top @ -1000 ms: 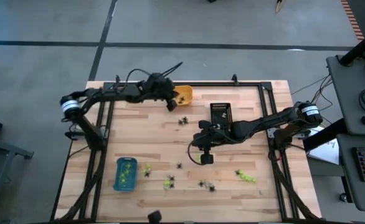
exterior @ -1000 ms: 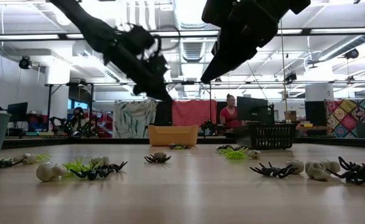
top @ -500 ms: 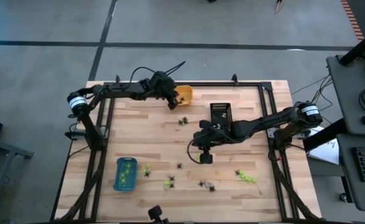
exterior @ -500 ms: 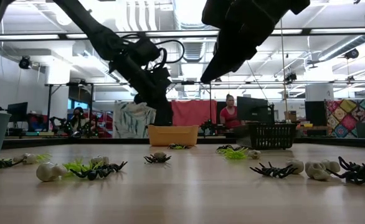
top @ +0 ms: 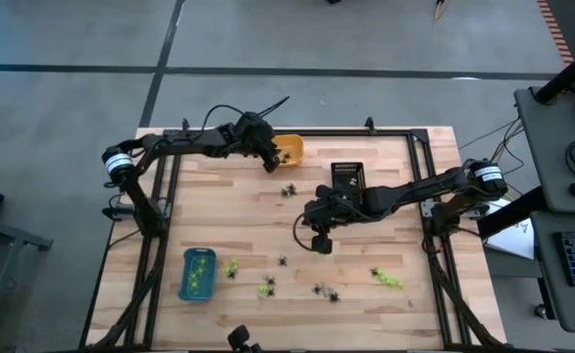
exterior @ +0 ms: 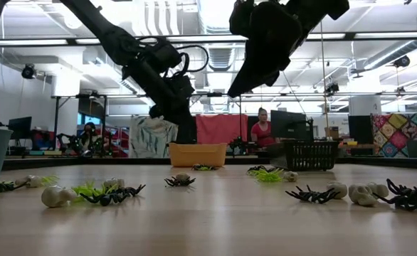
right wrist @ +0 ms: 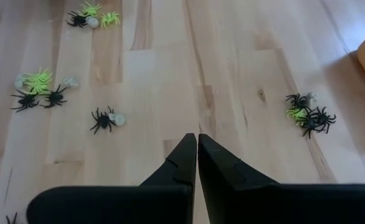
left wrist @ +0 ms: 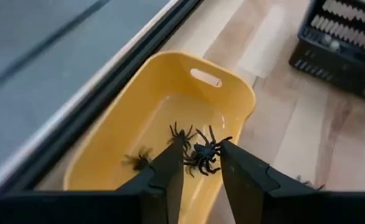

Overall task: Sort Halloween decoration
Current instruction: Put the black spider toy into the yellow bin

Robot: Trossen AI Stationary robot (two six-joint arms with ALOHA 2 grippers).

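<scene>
Left tool parked right over the yellow tray at the far edge of the surface, fingers parted a bit. Black spider sits in the gap between them, above the tray floor; can't tell for sure if the fingers are touching it or if it's already loose, looks more let go than pinched. Two more spiders lying inside the tray already.

Right tool clenched tight, nothing in it, hanging above bare wood near the middle of the surface, high enough to clear everything in the low view.

Rest of the decorations scattered all over the surface:
- small clump of black spiders just in front of the yellow tray
- bunch of lime-green ones near the front right
- mixed green and black pile toward the front, just right of the blue tray
- blue tray itself holding green bits
- black basket near the far edge, right of the yellow tray
- from the right wrist cam: a black spider with a whitish bit touching it, plus a green and black cluster beside another pale piece

Low down at surface level, whitish skull-ish lumps up close among black spiders. Couple of people seated way back in the room.
</scene>
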